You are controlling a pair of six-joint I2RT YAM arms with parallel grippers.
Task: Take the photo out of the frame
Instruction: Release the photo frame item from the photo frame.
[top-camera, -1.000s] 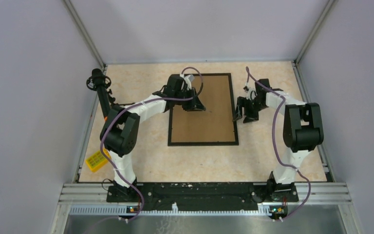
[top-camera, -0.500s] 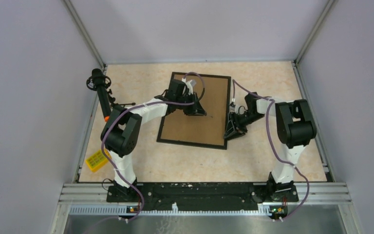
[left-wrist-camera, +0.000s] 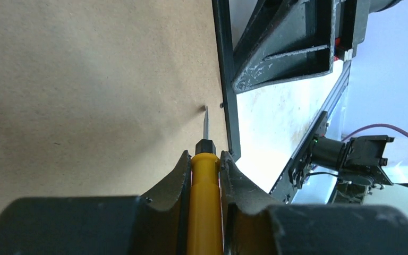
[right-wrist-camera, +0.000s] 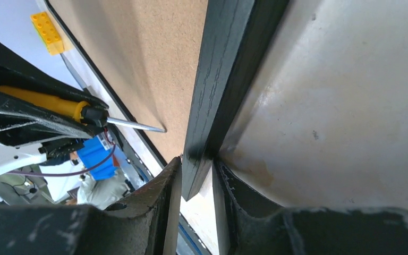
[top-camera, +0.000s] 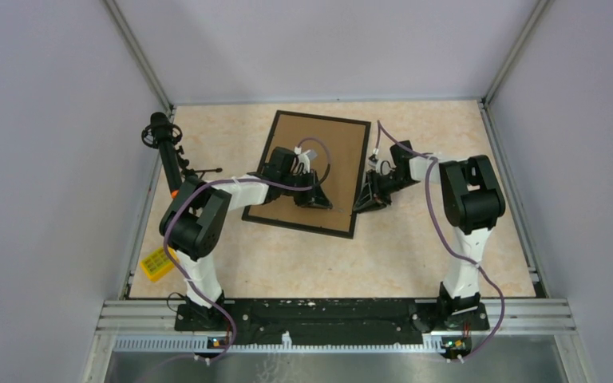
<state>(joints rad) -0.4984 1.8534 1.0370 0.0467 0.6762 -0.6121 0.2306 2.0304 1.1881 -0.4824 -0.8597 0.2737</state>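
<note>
1. well, the frame lies back up and askew on the table. the photo is out of sight, probably under the brown board.
2. the left gripper is clamped on a yellow screwdriver. its tip rests on the board just beside the black border, near a small dark tab too small to make out.
3. the right gripper pinches the border at the frame's right edge.
4. pushed too steeply, the tip could skate off and gouge the board, or reach the print beneath.
5. the thin border may slip from the right pinch, and the frame would then swivel under the prying.
6. the two grippers work close together and might knock each other.
7. a yellow block and a black stand sit well apart at the left. only the board blocks the photo.
</note>
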